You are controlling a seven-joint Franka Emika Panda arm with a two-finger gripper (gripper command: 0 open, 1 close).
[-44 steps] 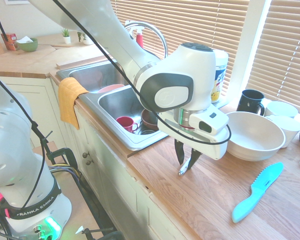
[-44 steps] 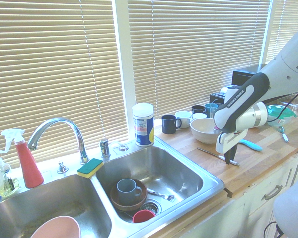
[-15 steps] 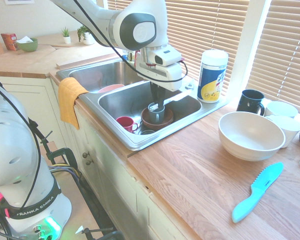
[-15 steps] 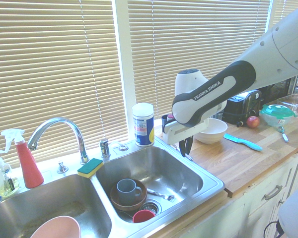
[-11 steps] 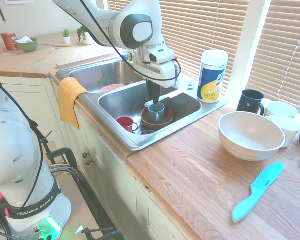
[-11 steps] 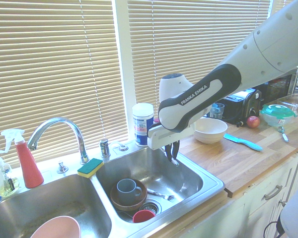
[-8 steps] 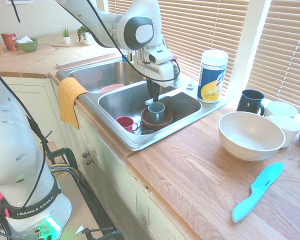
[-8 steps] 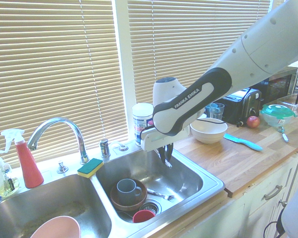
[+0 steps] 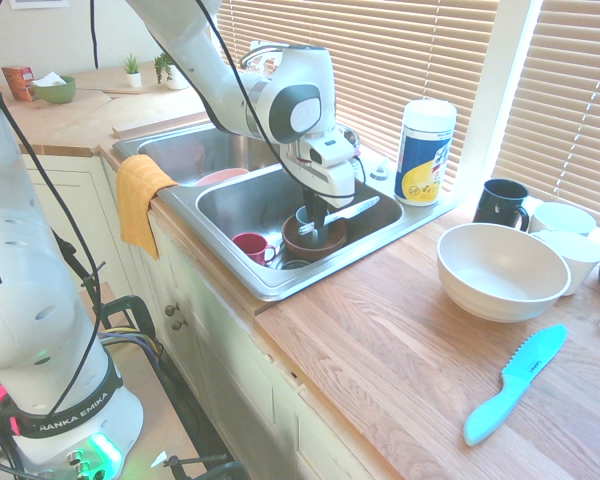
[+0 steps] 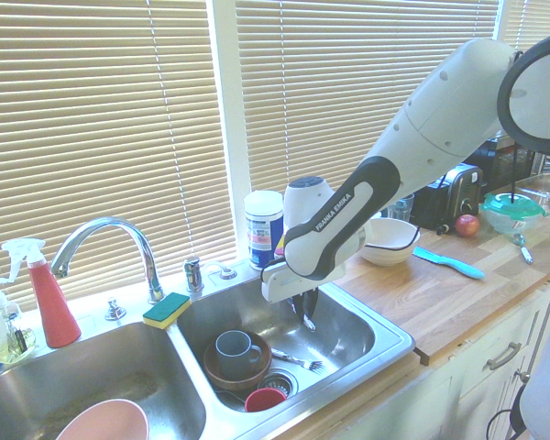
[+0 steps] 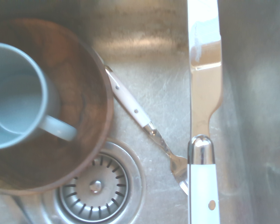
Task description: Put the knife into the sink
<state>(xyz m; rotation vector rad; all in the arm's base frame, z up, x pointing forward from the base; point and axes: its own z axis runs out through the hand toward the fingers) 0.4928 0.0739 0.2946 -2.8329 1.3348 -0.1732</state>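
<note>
The knife, with a silver blade and whitish handle, hangs in my gripper, which is shut on its handle. The blade sticks out sideways over the right basin of the steel sink. From the other side, the gripper is above that basin of the sink, its fingertips at about rim height. The wrist view shows the knife above the basin floor, beside a white-handled fork and the drain.
A brown bowl holding a grey-blue mug and a red cup sit in the right basin. On the counter lie a turquoise plastic knife and a white bowl. A wipes canister stands behind the sink.
The arm carried the knife from the counter to the sink and now holds it over the right basin, nearer the bowl. The gripper has shut on the knife.
</note>
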